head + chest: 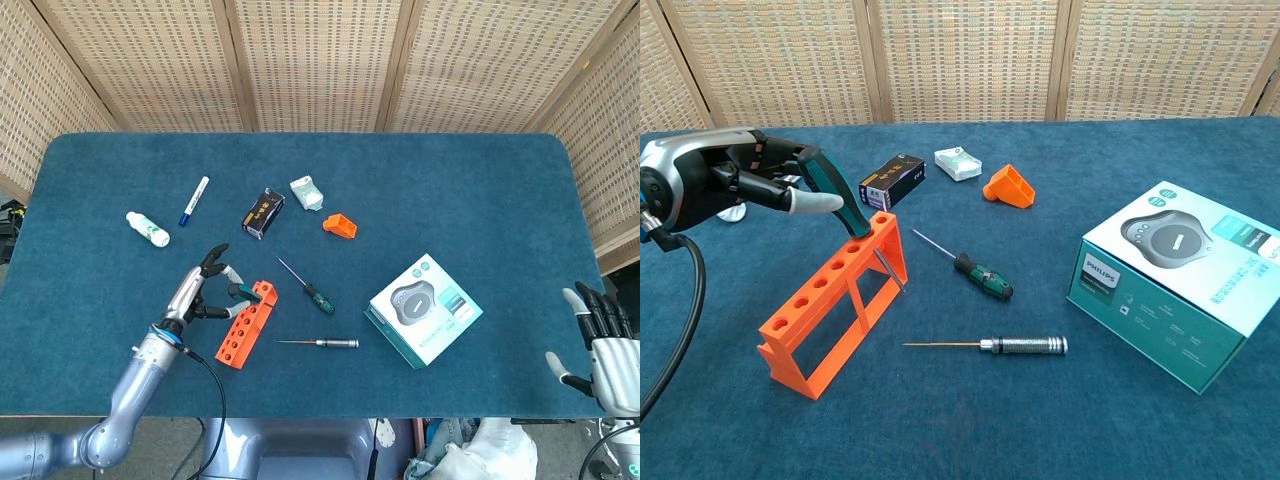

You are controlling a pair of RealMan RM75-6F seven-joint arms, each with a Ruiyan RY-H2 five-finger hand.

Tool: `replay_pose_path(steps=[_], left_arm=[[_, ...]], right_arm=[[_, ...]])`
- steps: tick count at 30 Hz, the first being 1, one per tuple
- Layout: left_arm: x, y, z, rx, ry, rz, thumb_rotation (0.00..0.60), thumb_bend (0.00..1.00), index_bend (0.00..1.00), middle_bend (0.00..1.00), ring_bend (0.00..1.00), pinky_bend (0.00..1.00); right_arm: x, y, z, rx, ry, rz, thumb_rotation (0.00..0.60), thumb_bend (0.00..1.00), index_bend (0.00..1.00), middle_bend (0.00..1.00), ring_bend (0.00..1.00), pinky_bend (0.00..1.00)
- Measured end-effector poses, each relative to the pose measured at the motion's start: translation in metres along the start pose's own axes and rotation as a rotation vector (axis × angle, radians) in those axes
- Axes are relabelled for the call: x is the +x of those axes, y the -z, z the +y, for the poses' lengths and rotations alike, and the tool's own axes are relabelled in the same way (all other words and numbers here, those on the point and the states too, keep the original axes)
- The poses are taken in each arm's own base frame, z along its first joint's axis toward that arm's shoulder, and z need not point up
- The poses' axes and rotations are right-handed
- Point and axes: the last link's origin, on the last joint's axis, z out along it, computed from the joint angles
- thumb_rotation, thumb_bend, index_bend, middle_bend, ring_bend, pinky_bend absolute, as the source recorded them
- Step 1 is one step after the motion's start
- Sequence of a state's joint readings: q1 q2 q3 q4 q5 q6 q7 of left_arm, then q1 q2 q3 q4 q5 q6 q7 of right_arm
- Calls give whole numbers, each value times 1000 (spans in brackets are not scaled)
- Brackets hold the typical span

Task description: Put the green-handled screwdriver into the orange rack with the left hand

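The left hand (735, 182) is gripping the green-handled screwdriver (837, 196) by its handle, fingers wrapped around it with the thumb lying along the top. The tool is tilting, its handle leaning back toward the hand and its shaft running down through the second hole from the far end of the orange rack (835, 300). It looks seated, or nearly so, with the handle sitting right at the top bar. The tilt is probably because the hand is holding from the side, so letting go is what seems to be remaining.

The right hand (605, 345) is hanging empty with fingers spread, well away from the rack at the near right edge of the surface (460, 190).

Beside the rack, on the side away from the hand, a second green-handled screwdriver (968, 266) is lying flat, and a metal-handled precision screwdriver (1005, 345) is lying just beyond the rack's near end. Behind the rack a small black box (891, 180) is resting close to its far end. The hand's own side of the rack is bare cloth apart from a white bottle and a marker farther back, so backing away from the rack on that side should be meeting nothing. The rack is light-looking and may be dragging if the fingers are catching the handle.
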State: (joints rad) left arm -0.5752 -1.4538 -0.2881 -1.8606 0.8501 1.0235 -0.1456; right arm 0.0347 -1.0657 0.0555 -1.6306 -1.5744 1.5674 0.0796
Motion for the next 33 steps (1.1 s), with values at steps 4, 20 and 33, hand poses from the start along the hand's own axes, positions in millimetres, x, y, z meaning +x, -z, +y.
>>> replay_pose_path(steps=[4, 20, 33], left_arm=[[-1, 0, 0, 0, 2, -9, 600, 299, 528, 22, 0, 0], [4, 3, 8, -45, 23, -11, 600, 301, 426, 1, 0, 0], [27, 15, 37, -137, 82, 21, 600, 301, 425, 1, 0, 0]], right_arm=[[0, 0, 0, 0, -1, 0, 600, 258, 0, 0, 0, 0], [0, 0, 0, 1, -2, 2, 600, 258, 0, 0, 0, 0], [0, 0, 0, 1, -1, -1, 600, 257, 0, 0, 0, 0]])
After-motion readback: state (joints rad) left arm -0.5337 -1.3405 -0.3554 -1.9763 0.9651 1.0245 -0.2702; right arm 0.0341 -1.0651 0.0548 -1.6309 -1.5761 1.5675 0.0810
